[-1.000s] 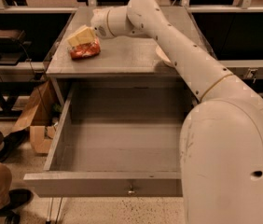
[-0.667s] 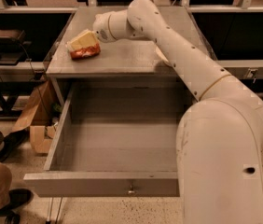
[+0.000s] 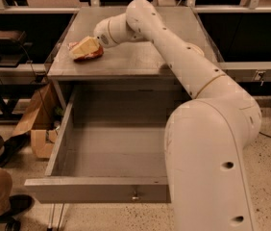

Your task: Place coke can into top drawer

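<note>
Since the earlier frame, we note the wrist of the white jointed arm point(image 3: 183, 66) has dipped slightly toward the grey metal table point(image 3: 140, 61); the small red-orange dented coke can point(image 3: 92, 57) has not shifted. The claw point(image 3: 86, 47) sits directly upon the can; we cannot tell whether it is clenched or released.

Step in hand, in our judgement: the grasp. Next comes a secure hold, a lift, then a carry to the wide grey top drawer point(image 3: 102, 191), which stands open below the claw. The arm is stretched far across the table, wrist bent down.

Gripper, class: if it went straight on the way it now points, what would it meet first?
The coke can: the gripper points left over the cabinet top, right at the can, seemingly touching it, though depth is unclear.
</note>
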Controlling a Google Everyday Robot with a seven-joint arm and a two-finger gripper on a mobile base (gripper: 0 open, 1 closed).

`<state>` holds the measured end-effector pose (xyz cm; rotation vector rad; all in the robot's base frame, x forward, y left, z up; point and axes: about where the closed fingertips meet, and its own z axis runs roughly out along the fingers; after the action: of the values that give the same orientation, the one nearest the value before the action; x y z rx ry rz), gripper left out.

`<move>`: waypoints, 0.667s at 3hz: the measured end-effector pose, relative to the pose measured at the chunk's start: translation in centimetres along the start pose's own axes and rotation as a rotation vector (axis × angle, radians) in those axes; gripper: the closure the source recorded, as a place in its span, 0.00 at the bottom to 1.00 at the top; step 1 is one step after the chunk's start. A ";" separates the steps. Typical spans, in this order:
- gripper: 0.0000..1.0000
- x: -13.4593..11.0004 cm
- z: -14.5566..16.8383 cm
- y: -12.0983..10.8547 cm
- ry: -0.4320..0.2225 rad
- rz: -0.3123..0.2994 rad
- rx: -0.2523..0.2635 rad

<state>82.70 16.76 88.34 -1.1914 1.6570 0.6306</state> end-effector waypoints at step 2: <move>0.17 2.2 0.5 0.4 0.084 0.038 -0.062</move>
<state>82.41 16.45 86.09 -1.2484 1.7446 0.6678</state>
